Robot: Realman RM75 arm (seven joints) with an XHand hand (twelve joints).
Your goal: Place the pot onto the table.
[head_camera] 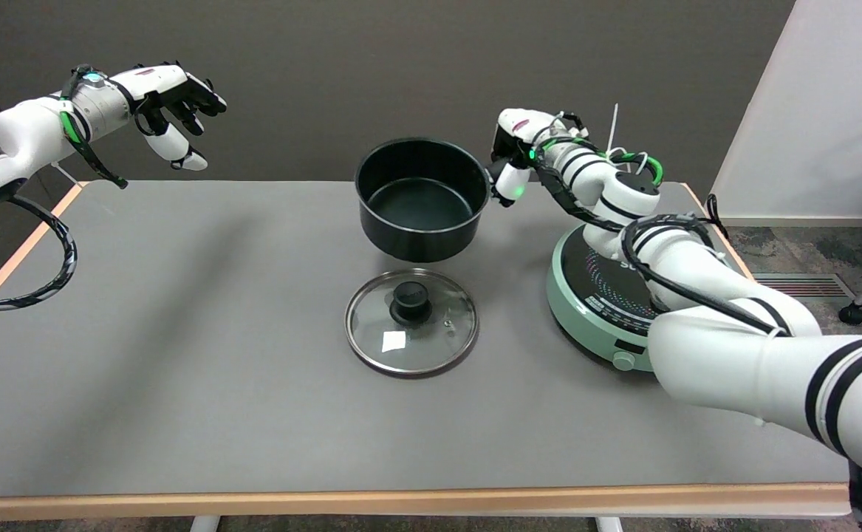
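While the right hand [513, 159] holds the round black metal pot [422, 198] by its side, fingers [508, 182] closed on it, the pot hangs just left of them, above the grey surface [179, 332]. Lower it slowly and keep it flat.

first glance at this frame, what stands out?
The black pot at the table's middle back, gripped at its right side by the right hand. Just in front of it a glass lid lies flat on the grey table. A green cooker sits to the right, partly under the arm.
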